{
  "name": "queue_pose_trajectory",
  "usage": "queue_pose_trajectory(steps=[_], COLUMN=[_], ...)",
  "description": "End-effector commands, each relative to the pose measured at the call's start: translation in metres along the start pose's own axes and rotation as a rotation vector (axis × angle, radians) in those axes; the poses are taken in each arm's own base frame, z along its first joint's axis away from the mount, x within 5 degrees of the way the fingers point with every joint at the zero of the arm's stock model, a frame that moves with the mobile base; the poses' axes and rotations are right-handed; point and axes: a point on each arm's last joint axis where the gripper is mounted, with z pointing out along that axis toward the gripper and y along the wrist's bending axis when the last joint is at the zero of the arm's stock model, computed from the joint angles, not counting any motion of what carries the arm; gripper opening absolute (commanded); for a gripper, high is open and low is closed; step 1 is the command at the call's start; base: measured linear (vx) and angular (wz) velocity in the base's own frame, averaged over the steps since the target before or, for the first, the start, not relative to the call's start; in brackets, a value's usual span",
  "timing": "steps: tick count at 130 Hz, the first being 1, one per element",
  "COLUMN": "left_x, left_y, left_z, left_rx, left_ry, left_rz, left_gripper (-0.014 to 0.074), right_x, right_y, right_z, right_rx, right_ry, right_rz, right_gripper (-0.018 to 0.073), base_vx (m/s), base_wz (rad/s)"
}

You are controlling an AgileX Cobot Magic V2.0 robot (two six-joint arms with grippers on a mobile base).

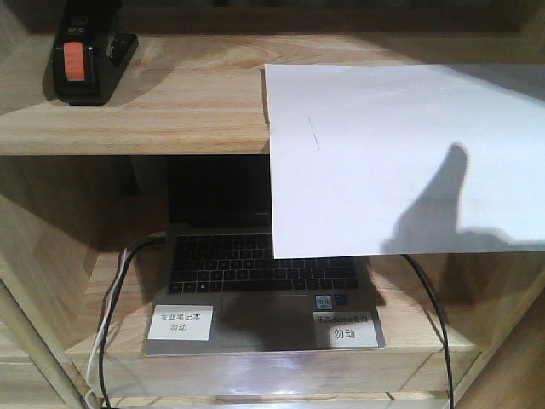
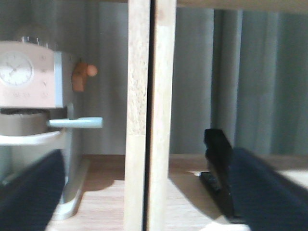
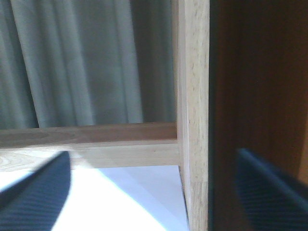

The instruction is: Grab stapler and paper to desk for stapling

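Where the front view looks into the shelving, the upper shelf board (image 1: 136, 111) carries both task things. The stapler (image 1: 85, 55) sits at the board's far left, its orange-red patch facing up. The paper (image 1: 400, 153) lies on the board's right part and overhangs its front edge, with a dark shadow across its lower right. Below the board an open laptop (image 1: 255, 290) stands, partly covered by the hanging sheet. Two white labels (image 1: 180, 322) are stuck beside its touchpad, and cables (image 1: 111, 324) run down on both sides of it.

In the left wrist view, the left gripper (image 2: 147, 159) has its dark fingers (image 2: 29, 192) spread wide, holding nothing. A vertical wooden post (image 2: 149, 120) rises from the board between them. The stapler stands on the board just right of the post, near the right finger; contact cannot be told.

In the right wrist view, the right gripper (image 3: 153, 159) also has its fingers (image 3: 38, 192) well apart and empty. The paper lies on the board below them, beside a wooden upright (image 3: 192, 96).
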Motion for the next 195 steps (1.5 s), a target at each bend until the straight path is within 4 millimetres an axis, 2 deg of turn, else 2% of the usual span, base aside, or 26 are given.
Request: queue_pose_trajectory(steps=[1, 23, 51, 79, 106, 126, 145, 156, 195], left_x=[-0.013, -0.012, -0.009, 0.005, 0.018, 0.025, 0.024, 0.02, -0.02], left_y=[-0.001, -0.006, -0.022, -0.056, -0.089, -0.098, -0.098, -0.101, -0.121], left_z=[0.001, 0.005, 0.022, 0.043, 0.055, 0.061, 0.061, 0.068, 0.127], left_rx=[0.012, 0.109, 0.323, 0.581, 0.732, 0.75, 0.748, 0.729, 0.466], left_ry=[-0.075, -0.064, -0.034, 0.057, 0.125, 0.159, 0.161, 0.196, 0.333], left_rz=[-0.026, -0.044, -0.06, -0.052, -0.04, -0.029, -0.044, -0.06, -0.093], left_gripper=[0.0727, 0.0719, 0.0713, 0.0698, 0.0695, 0.0689, 0.0684, 0.0681, 0.068], right_x=[-0.013, -0.013, -0.013, -0.013, -0.013, -0.013, -0.013, -0.013, -0.013], right_y=[0.0, 0.0, 0.0, 0.0, 0.0, 0.0, 0.0, 0.0, 0.0], right_z=[0.0, 0.0, 0.0, 0.0, 0.0, 0.0, 0.0, 0.0, 0.0], right_rx=[0.005, 0.005, 0.005, 0.005, 0.005, 0.005, 0.005, 0.005, 0.005], right_ry=[-0.085, -0.085, -0.085, -0.085, -0.085, -0.085, -0.085, -0.085, -0.085], right_rz=[-0.009, -0.007, -0.007, -0.006, -0.006, -0.006, -0.006, -0.006, -0.004], right_gripper=[0.0718, 0.0694, 0.0636, 0.054, 0.0479, 0.0455, 0.0452, 0.0452, 0.0452], base_vx=[0.0, 0.0, 0.0, 0.0, 0.0, 0.0, 0.0, 0.0, 0.0], base_wz=[0.0, 0.0, 0.0, 0.0, 0.0, 0.0, 0.0, 0.0, 0.0])
